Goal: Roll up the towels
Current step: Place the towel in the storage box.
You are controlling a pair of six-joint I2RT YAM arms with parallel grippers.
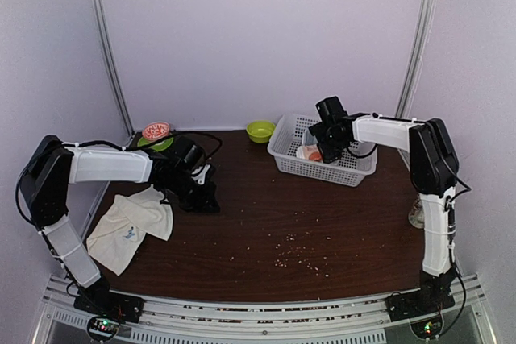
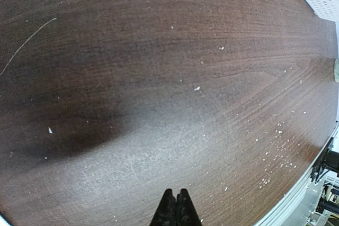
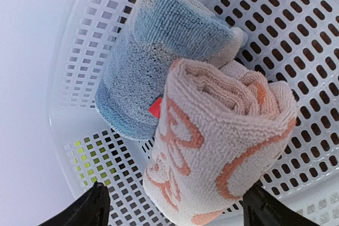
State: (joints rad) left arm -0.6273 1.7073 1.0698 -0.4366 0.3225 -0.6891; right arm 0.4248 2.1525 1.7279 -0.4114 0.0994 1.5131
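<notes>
Desk [image 1: 282, 223]: dark brown wood with the grain showing. Pale crumbs [image 1: 302, 255] are scattered toward 5 o'clock, and more show in the left wrist view. Lilac-white walls close in three sides. Two metal poles [image 1: 109, 46] rise at the back corners.

Left arm [image 1: 105, 165] reaches in from 9 o'clock. Its jaws are pressed together and hold nothing, over bare wood near the desk's centre-left.

Plain towel [image 1: 129, 227] lies at 8 o'clock, unrolled and rumpled, one corner folded over, with a small blue mark facing up. It sits just beside the left jaws; I can't tell whether they touch.

Green bowl [image 1: 260, 130] is at 12 o'clock against the back wall. I can't make out any contents. Green plate [image 1: 161, 144] at 10 o'clock carries a round red-pink thing I can't identify.

White perforated basket [image 1: 355, 173] is at 2 o'clock, with two rolls inside, seen close in the right wrist view. The blue roll [image 3: 153, 62] lies toward the basket wall. The patterned towel [image 3: 222, 146], cream with orange-pink print, is rolled up and rests against it on the basket floor.

Right arm [image 1: 387, 130] bends in over the basket. Its jaws stand wide apart, one on each side of the patterned towel. One finger [image 3: 90, 207] is well clear and the other is just beside the roll. Neither grips it.
</notes>
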